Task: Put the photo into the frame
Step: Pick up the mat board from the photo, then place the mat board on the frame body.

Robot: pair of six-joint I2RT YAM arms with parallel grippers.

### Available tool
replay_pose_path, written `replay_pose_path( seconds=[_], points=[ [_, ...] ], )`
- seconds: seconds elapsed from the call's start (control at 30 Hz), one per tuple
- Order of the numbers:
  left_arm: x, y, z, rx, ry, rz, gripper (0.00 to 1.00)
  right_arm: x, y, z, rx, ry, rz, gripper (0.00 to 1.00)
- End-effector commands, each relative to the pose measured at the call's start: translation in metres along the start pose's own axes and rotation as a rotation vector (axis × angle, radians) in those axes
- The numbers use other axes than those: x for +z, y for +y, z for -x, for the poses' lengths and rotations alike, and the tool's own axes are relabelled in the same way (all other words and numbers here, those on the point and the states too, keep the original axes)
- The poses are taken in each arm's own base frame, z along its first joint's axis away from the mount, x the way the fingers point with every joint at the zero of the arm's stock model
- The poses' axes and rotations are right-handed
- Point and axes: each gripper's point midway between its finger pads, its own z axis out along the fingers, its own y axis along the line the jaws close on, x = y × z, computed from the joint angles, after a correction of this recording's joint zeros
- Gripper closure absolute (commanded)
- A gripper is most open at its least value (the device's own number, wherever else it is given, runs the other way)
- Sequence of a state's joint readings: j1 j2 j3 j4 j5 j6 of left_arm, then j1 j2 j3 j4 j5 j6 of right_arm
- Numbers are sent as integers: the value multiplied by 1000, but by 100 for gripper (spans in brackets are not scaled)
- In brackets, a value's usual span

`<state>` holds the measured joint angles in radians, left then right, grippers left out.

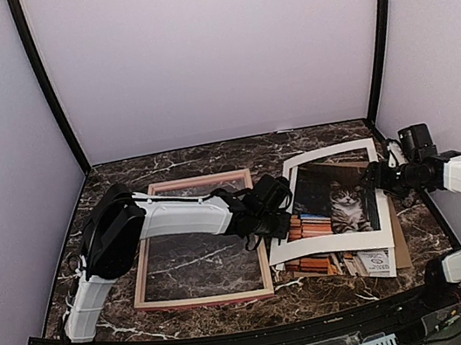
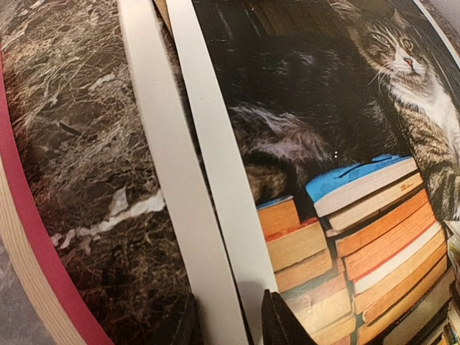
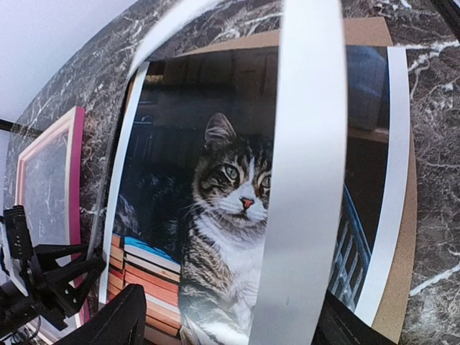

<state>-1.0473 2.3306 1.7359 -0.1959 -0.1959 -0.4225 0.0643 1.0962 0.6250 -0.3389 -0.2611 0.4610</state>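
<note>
A loose white mat lies bowed and partly raised over the flat photo of a tabby cat and stacked books at the right of the table. The pink frame (image 1: 204,299) lies flat to its left, with bare marble showing through it. My left gripper (image 1: 280,215) is at the mat's left edge. In the left wrist view its jaws (image 2: 226,323) stand apart with the white border (image 2: 215,187) between them. My right gripper (image 1: 375,179) is at the mat's right edge. In the right wrist view it (image 3: 223,323) is wide open, with the raised right border (image 3: 302,158) running between its fingers.
A brown cardboard board (image 1: 400,241) lies under the photo. The photo's white edge (image 3: 395,144) shows in the right wrist view. The frame's pink rail (image 2: 29,215) is close beside my left gripper. Walls enclose the marble table.
</note>
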Motion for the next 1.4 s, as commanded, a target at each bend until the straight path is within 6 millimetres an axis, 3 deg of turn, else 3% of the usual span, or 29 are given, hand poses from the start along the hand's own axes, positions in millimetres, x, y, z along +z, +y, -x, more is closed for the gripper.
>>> replay_pose_path(
  seconds=[0.0,0.43,0.73,0.83,1.1,1.2,1.23,1.27,1.3,1.37],
  points=[
    [-31,3,31,25,-49,25,69,-15,6,14,-14,-37,-8,21],
    [-51,8,63,37,-109,33,76,-24,7,19,-20,-47,-28,15],
    [-73,5,94,67,-159,41,77,-51,25,45,-47,-118,-10,12],
    [-81,12,99,80,-170,77,77,-59,33,53,-52,-133,7,12],
    [-105,47,96,78,-165,181,78,-69,43,59,-66,-146,32,11],
    [-111,73,82,63,-140,237,79,-68,44,56,-68,-134,48,10],
    [-121,77,86,46,-160,238,79,-67,45,54,-68,-128,51,10],
    [-119,89,75,42,-139,261,80,-65,45,52,-67,-118,56,10],
    [-130,93,80,24,-163,260,80,-63,45,50,-67,-111,62,10],
    [-135,115,63,6,-139,298,80,-59,45,45,-63,-94,76,9]
  ],
)
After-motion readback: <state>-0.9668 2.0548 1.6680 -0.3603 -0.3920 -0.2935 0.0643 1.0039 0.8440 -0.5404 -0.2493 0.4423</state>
